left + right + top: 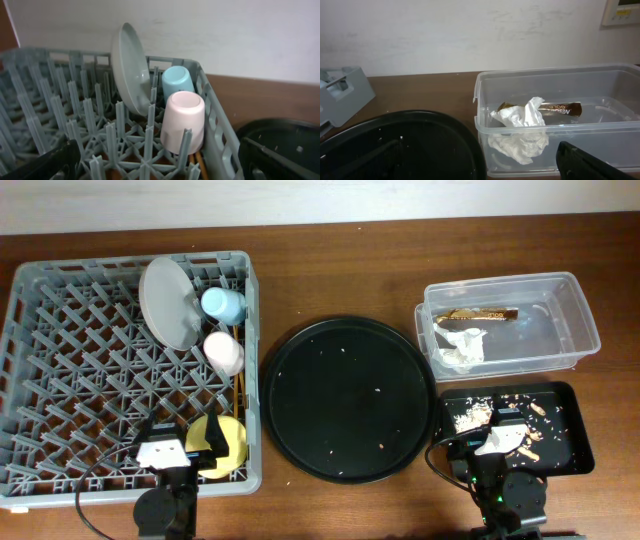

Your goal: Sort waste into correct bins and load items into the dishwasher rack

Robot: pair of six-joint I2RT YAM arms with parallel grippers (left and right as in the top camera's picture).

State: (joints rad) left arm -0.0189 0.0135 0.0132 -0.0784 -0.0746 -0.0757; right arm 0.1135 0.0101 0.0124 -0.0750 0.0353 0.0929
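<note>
From above, the grey rack (60, 350) fills the left of the table (330, 270). Along its right side the plate (167, 300) stands on edge. The blue cup (222, 304) and the pink cup (224, 352) sit just beside the plate. The chopsticks (239, 388) lie along the rack wall, and the yellow bowl (228, 446) leans in the near right corner.

The left claw (190, 450) hangs over that bowl — yet its own camera misses the bowl altogether. It shows both cups bottom-up among the pegs, and its two fingers (47, 162) spread wide with nothing between them.

The round black tray (350, 398) in the middle carries a few crumbs. To its right, the clear tub (570, 320) holds the tissue (462, 347) and the wrapper (482, 314). The right wrist camera shows the tissue piled against the tub's near wall, the wrapper behind it.

Only the overhead view takes in the small black tray (575, 450) and the food scraps (468, 418) in it — the right claw (500, 438) sits above it. Its wrist view shows the fingers set wide apart, holding nothing.
</note>
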